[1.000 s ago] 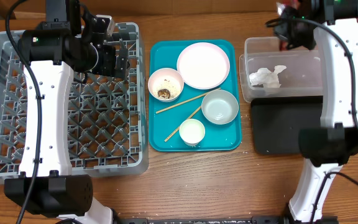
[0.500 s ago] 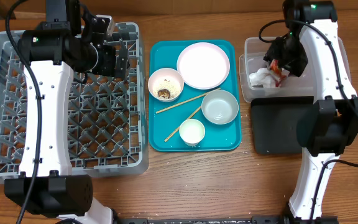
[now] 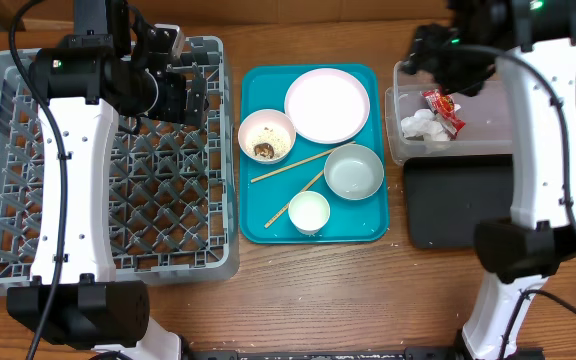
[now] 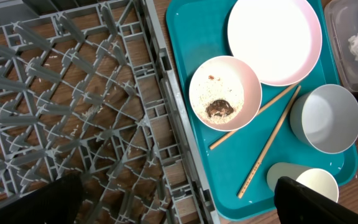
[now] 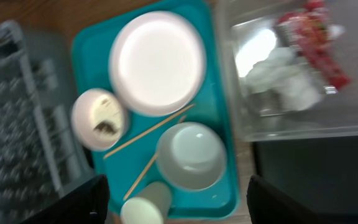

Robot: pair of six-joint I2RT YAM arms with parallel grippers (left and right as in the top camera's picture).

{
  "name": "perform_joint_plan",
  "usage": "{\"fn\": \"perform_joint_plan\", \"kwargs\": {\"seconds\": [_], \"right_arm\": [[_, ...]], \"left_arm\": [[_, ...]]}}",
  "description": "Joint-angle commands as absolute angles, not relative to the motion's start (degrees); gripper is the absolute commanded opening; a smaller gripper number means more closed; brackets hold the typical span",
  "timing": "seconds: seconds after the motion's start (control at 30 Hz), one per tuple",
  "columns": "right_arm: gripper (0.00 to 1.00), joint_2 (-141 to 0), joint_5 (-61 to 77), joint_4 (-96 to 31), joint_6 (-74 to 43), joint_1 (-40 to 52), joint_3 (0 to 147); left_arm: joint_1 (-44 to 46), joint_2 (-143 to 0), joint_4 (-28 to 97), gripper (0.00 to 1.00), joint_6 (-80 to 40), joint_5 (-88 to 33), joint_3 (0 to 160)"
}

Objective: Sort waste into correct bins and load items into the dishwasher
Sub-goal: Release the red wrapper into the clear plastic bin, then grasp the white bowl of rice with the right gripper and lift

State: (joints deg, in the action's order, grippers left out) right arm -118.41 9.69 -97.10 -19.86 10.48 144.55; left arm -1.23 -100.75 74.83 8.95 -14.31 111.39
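Snack wrapper (image 3: 442, 108), red and white and crumpled, is now seen lying inside the clear tub (image 3: 488, 120), touching the wad of white tissue (image 3: 423, 124). A second ago it was held up at the tub's far edge in the right gripper (image 3: 433, 60); half a second ago it had been brought down low over the tissue. The right gripper has since been drawn up and back towards the tub's far left corner, and its jaws are seen apart with nothing between them. The left gripper (image 3: 193, 97) has not been moved: it is held over the far side of the grey dish rack (image 3: 28, 230), jaws spread wide and empty.

Nothing else has been shifted. On the teal tray (image 3: 268, 225) between rack and tub, the pale-pink plate (image 3: 326, 104) is set at the far side, with the small pink bowl (image 3: 266, 135) just beside it, rice grains and a brown scrap (image 3: 264, 150) inside. The grey-white bowl (image 3: 353, 171) and the white cup (image 3: 309, 212) are placed nearer the front, and the two chopsticks (image 3: 293, 165) are laid slantwise between the bowls. The black tray (image 3: 458, 205) is set against the tub's near side.

Everything is laid out on a brown wooden table (image 3: 318, 290), its grain plainly seen, with a few white specks scattered near the trays.
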Motion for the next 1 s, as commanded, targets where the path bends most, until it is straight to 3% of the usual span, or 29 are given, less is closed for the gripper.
{"fn": "perform_joint_plan", "kwargs": {"seconds": [0.0, 0.23, 0.4, 0.77, 0.97], "right_arm": [[0.73, -117.62, 12.23, -97.08, -19.7, 16.23, 143.9], [0.68, -117.58, 9.28, -97.06, -24.16, 25.32, 131.68], [0.67, -117.6, 3.6, -95.79, -29.85, 26.81, 122.91], [0.61, -117.6, 3.73, -84.4, -30.06, 30.39, 112.42], [0.6, -119.09, 5.15, -70.19, -33.58, 32.25, 111.77]], "left_arm": [[-1.1, -100.99, 74.76, 1.0, 8.14, -13.98, 112.64], [-1.1, -100.99, 74.76, 1.0, 8.14, -13.98, 112.64], [-1.1, -100.99, 74.76, 1.0, 8.14, -13.98, 112.64], [-1.1, -100.99, 74.76, 1.0, 8.14, -13.98, 112.64], [-1.1, -100.99, 74.76, 1.0, 8.14, -13.98, 112.64]]}}
